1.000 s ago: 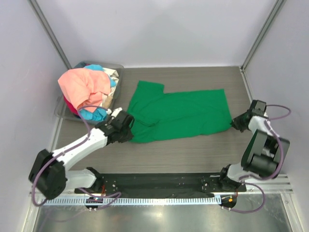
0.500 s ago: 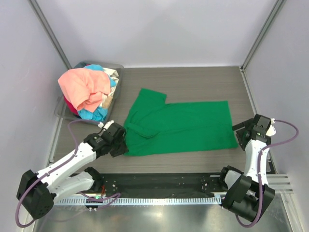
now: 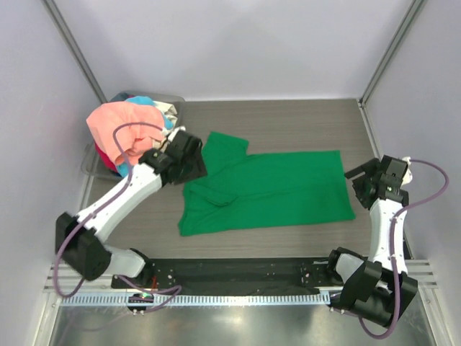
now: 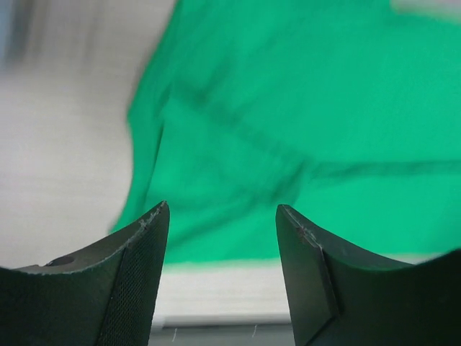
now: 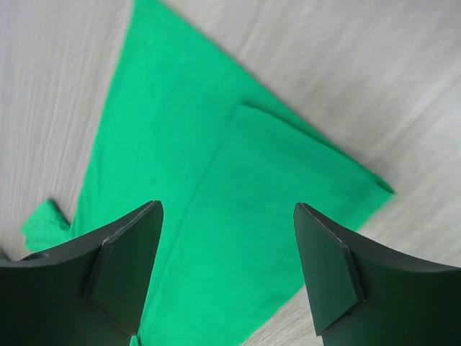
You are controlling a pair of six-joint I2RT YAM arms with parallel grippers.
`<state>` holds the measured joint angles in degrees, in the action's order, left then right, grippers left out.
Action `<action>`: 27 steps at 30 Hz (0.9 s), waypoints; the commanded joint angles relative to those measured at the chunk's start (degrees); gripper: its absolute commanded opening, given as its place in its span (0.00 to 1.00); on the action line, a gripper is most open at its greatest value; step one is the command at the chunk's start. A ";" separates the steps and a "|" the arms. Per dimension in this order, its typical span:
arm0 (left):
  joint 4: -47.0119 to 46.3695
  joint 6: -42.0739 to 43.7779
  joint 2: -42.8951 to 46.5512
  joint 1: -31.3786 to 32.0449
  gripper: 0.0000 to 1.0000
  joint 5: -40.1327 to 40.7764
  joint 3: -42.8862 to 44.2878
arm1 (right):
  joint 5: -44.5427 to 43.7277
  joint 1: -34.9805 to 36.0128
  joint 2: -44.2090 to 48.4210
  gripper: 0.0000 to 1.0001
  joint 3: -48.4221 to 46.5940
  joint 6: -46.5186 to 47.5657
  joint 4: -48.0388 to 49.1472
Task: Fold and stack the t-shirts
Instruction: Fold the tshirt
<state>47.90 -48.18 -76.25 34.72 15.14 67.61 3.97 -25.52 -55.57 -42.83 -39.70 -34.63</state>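
A bright green t-shirt [image 3: 270, 189] lies spread flat across the middle of the table, folded lengthwise, one sleeve [image 3: 227, 146] pointing to the far side. My left gripper [image 3: 189, 162] hovers over its far-left part, open, with only green cloth [image 4: 288, 122] below the jaws [image 4: 221, 209]. My right gripper [image 3: 359, 184] sits just off the shirt's right edge, open and empty [image 5: 227, 207], looking down on the green cloth [image 5: 216, 216]. More t-shirts lie heaped at the far left: salmon-pink [image 3: 119, 126] on top, light blue [image 3: 144, 101], cream [image 3: 167, 109], red [image 3: 104, 157].
The heap of shirts fills a grey translucent bin [image 3: 170, 96] at the far-left corner. White walls with metal posts [image 3: 389, 50] enclose the table. A black rail [image 3: 238, 270] carrying the arm bases runs along the near edge.
Both grippers opened and let go of the green shirt after dragging it toward the near edge. The left arm then swung to the shirt's far-left part; the right gripper drew slightly back.
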 commanded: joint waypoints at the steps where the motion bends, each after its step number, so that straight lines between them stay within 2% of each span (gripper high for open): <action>1: -9.57 8.45 -8.81 -5.53 0.62 -2.12 7.34 | 0.87 2.84 -0.50 0.80 -3.05 2.78 2.72; 4: -10.37 11.00 -21.54 -11.50 0.60 -7.12 18.57 | 1.05 6.52 -0.94 0.81 -2.79 4.72 6.06; 5: -10.11 11.70 -25.49 -13.60 0.59 -10.44 25.83 | 0.69 8.01 -1.12 0.81 -2.87 4.81 6.59; 8: -9.75 16.09 -38.42 -15.29 0.58 -13.37 36.23 | 1.74 9.61 -1.82 0.82 -2.44 5.34 7.99; 12: -6.08 19.88 -53.01 -16.26 0.59 -14.16 55.89 | 3.94 12.33 -2.79 0.82 -1.91 5.78 9.67; 14: -3.96 20.50 -60.29 -17.05 0.59 -14.61 61.38 | 4.29 12.68 -3.14 0.82 -1.73 6.30 10.46; 17: -3.34 20.50 -65.93 -17.49 0.60 -16.44 66.76 | 4.65 12.95 -3.75 0.82 -1.91 7.01 10.55; 27: -5.10 20.23 -72.55 -17.14 0.63 -20.15 67.56 | 5.26 14.00 -5.77 0.82 -1.21 7.09 12.75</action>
<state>42.04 -28.84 -146.87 17.61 -2.15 133.82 8.62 -11.99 -61.08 -43.59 -33.67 -24.64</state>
